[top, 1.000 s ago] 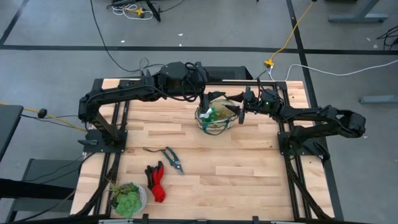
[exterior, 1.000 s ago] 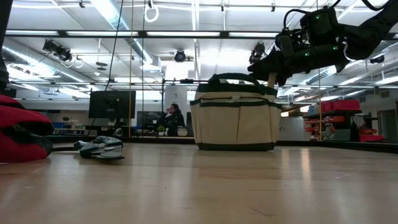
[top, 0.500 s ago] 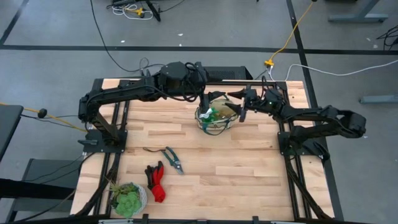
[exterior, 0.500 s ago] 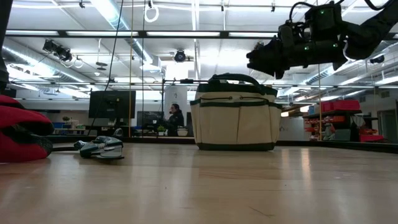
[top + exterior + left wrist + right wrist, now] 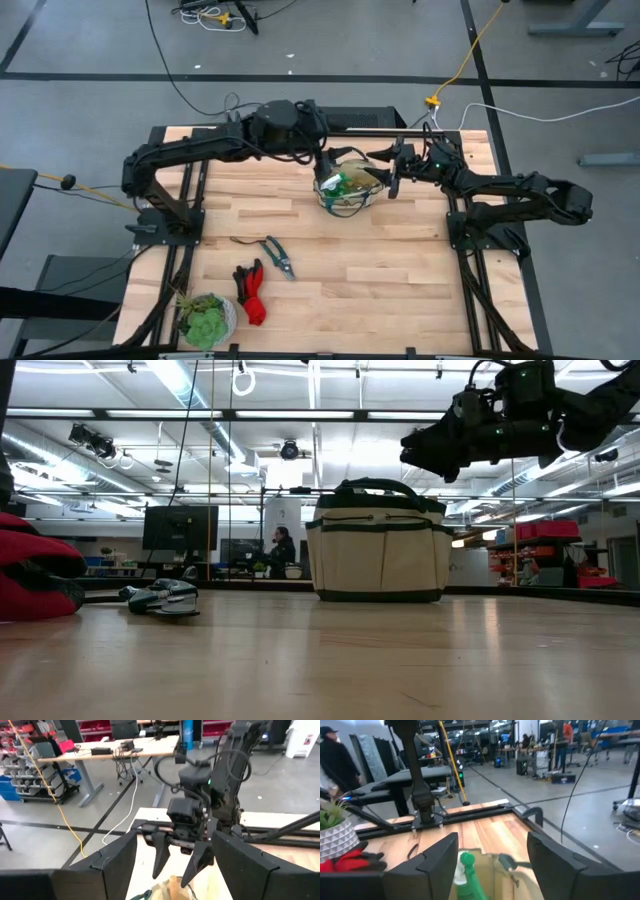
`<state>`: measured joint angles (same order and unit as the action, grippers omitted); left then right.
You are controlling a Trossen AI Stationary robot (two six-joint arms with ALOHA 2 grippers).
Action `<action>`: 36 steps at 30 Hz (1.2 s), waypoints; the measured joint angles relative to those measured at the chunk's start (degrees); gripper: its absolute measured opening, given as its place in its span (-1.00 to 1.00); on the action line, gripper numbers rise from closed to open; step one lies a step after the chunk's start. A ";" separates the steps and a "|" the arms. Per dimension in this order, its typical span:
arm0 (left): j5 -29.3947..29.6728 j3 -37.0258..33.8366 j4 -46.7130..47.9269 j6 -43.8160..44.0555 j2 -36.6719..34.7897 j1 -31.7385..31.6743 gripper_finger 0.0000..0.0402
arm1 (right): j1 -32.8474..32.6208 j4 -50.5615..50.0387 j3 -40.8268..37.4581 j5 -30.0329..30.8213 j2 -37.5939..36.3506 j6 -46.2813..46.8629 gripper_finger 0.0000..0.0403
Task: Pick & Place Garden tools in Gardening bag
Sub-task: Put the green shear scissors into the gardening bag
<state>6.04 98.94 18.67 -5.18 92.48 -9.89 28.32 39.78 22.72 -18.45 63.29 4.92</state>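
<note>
**Both tools hanging spread over the gardening bag**

Wooden planks are making up the desk [image 5: 400,270], which is standing on a grey workshop floor crossed by cables. Near its far edge the gardening bag [image 5: 346,187] is sitting upright, tan with dark green trim, a green piece and a wooden handle showing in its mouth.

Right tool [image 5: 389,180] is hovering just beside the bag's right rim, above it, its fingers [image 5: 159,851] spread wide and gripping nothing. Left tool [image 5: 326,164] is hanging at the bag's far-left rim, its fingers [image 5: 440,857] likewise parted and empty, with the bag's opening showing between them.

Pruning shears [image 5: 277,254] are lying toward the near-left part of the desk, well apart from the bag. Red-and-black gloves [image 5: 251,291] are lying just nearer, beside a leafy plant [image 5: 204,320] in a pale pot at the near-left corner.

No readable writing or brand mark is showing on the bag or tools.
</note>
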 joint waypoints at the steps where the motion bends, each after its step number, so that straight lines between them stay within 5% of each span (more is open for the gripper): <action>1: 0.04 0.00 0.13 0.06 -0.75 0.00 0.33 | 0.00 -0.46 0.00 -0.29 0.00 0.02 0.15; 10: 4.30 0.04 12.18 1.55 -6.78 1.22 0.28 | -0.09 -1.37 0.00 -4.00 0.03 0.21 0.03; 24: 7.28 0.04 31.42 -4.45 -6.97 7.89 0.10 | -0.09 -1.37 0.00 -5.12 0.03 0.00 0.01; 36: 9.44 -4.61 35.24 -0.55 -7.01 10.88 0.10 | -2.96 -1.32 0.00 -6.61 -3.19 -3.30 0.01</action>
<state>15.49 94.33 53.90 -5.73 85.47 0.99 25.35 38.46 22.72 -25.06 60.10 1.62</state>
